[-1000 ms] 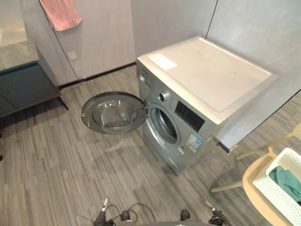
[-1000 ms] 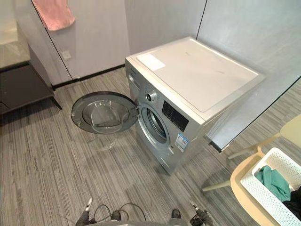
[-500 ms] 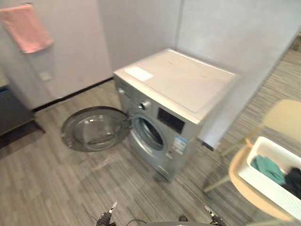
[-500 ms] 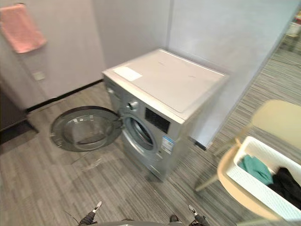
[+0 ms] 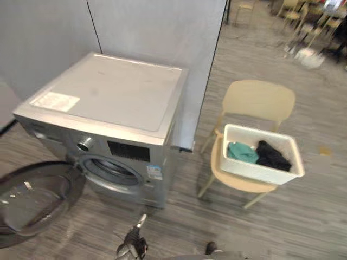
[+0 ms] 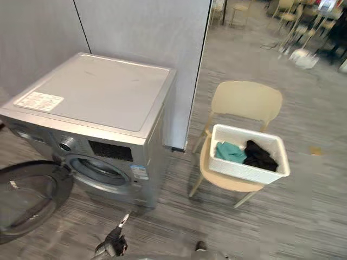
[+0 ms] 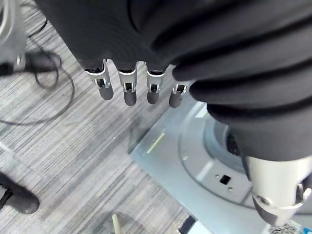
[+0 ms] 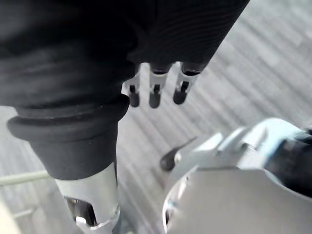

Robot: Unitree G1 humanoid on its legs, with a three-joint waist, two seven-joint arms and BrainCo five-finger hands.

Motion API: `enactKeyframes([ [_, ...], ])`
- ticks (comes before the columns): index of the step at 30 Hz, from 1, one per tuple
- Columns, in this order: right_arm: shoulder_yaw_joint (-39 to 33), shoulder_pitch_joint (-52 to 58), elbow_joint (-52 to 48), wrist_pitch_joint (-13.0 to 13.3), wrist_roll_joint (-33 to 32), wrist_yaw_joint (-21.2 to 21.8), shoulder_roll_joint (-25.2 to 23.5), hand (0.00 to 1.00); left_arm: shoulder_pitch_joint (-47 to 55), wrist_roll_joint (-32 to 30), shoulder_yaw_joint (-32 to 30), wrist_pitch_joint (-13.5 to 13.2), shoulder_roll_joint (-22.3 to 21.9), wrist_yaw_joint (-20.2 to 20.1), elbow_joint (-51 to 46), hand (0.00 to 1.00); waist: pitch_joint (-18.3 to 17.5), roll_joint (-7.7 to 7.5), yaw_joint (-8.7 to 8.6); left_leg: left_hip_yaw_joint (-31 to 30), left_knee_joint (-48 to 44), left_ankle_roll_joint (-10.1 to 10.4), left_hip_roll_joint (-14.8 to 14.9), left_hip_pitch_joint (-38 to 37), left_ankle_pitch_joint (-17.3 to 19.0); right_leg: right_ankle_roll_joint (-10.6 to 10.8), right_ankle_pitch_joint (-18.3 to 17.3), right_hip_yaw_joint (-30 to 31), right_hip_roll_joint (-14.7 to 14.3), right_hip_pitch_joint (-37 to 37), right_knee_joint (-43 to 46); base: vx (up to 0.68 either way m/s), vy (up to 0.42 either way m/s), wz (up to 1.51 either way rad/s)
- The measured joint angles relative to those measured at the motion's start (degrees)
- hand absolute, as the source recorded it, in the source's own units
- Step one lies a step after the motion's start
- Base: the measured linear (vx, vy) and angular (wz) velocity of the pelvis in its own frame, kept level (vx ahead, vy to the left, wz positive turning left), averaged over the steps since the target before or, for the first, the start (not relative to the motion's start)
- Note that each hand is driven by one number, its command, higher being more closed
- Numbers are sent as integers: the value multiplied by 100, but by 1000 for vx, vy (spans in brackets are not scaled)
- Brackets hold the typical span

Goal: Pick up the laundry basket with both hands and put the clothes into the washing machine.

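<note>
A white laundry basket rests on the seat of a beige chair, right of the silver washing machine. Inside the basket lie a teal garment and a black garment. The machine's round door hangs wide open at the lower left, and the drum opening shows behind it. My left hand hangs low with straight fingers and holds nothing; the machine's front lies beyond it. My right hand also hangs open over the floor, far from the basket.
A grey partition wall stands behind the machine and ends just left of the chair. Striped grey floor spreads in front of the chair and machine. More chairs stand far back at the right.
The camera has swung to the right, so the whole picture has shifted: the chair and basket now sit in full view and the open door lies at the left edge. Nothing itself moved.
</note>
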State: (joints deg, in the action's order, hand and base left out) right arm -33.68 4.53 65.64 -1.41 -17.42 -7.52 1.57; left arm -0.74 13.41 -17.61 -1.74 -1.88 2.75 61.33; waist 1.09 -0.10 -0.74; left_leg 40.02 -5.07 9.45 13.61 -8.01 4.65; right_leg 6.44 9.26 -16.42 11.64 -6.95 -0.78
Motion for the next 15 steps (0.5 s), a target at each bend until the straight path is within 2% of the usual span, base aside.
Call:
enactKeyframes([
  [2,56,-167,-19,-7,-57,13,-15,0,-31,227,-38,-9,223,-17,5,0,146,-3,-76,-33,7,7,-14,13,1,27,160,-76,-44,252,-439,14,-19,-4],
  [3,143,-264,-24,-9,-108,12,-34,0,-20,384,-178,-10,418,-19,14,0,183,62,-33,-32,3,39,63,-105,-18,13,211,-59,-159,387,-505,6,-69,-10],
  [5,511,-427,-166,29,-238,78,-42,0,77,468,-814,11,571,-12,121,0,250,-2,8,75,-198,52,340,-324,-23,-115,119,55,-427,568,-504,14,-97,-33],
  [6,614,-487,-195,68,-250,121,-44,0,129,496,-1002,26,630,16,150,0,267,20,17,115,-355,57,450,-326,-20,-162,82,97,-505,579,-504,23,-121,-54],
  [7,879,-598,-264,146,-271,157,-44,0,272,508,-1299,51,716,126,180,0,244,-56,15,161,-803,59,715,-286,-16,-251,20,216,-664,592,-502,28,-184,-66],
  [8,1156,-694,-397,228,-271,155,-21,0,395,514,-1495,75,723,161,189,0,253,-59,25,162,-1412,34,1059,-168,-7,-344,-44,318,-841,605,-500,37,-253,-74],
  [9,1374,-730,-427,319,-236,161,43,0,428,593,-1642,83,654,171,236,0,284,-10,35,32,-1995,-342,1338,-4,13,-453,-117,422,-979,632,-498,27,-220,-60],
  [10,1492,-756,-428,361,-213,160,96,0,440,632,-1679,98,600,186,266,0,326,21,52,-238,-2387,-764,1454,168,-38,-505,-152,481,-1039,679,-498,40,-171,-59],
  [11,1657,-757,-428,400,-160,153,185,0,454,684,-1668,104,490,181,373,0,377,35,140,-1170,-3118,-1257,1471,587,-350,-612,-227,646,-1063,759,-491,74,-43,-74],
  [12,1705,-789,-443,399,-38,147,304,0,468,760,-1570,108,221,160,433,0,486,20,223,-2045,-3475,-747,1062,882,136,-683,-305,895,-978,797,-401,115,28,-83],
  [13,1708,-785,-444,400,-7,134,406,0,487,876,-1506,74,65,112,421,0,560,139,276,-2428,-3505,-519,621,1065,543,-681,-334,1050,-937,802,-350,112,73,-74],
  [14,1708,-768,-443,401,-4,133,458,0,493,878,-1372,75,58,97,426,0,610,206,298,-2582,-3427,-481,333,1165,748,-666,-347,1136,-912,808,-324,105,62,-70],
  [15,1717,-737,-444,378,-3,136,495,0,548,872,-1138,63,49,100,418,0,671,304,321,-2736,-3028,-520,-195,1309,957,-633,-369,1313,-863,838,-320,74,45,-69],
])
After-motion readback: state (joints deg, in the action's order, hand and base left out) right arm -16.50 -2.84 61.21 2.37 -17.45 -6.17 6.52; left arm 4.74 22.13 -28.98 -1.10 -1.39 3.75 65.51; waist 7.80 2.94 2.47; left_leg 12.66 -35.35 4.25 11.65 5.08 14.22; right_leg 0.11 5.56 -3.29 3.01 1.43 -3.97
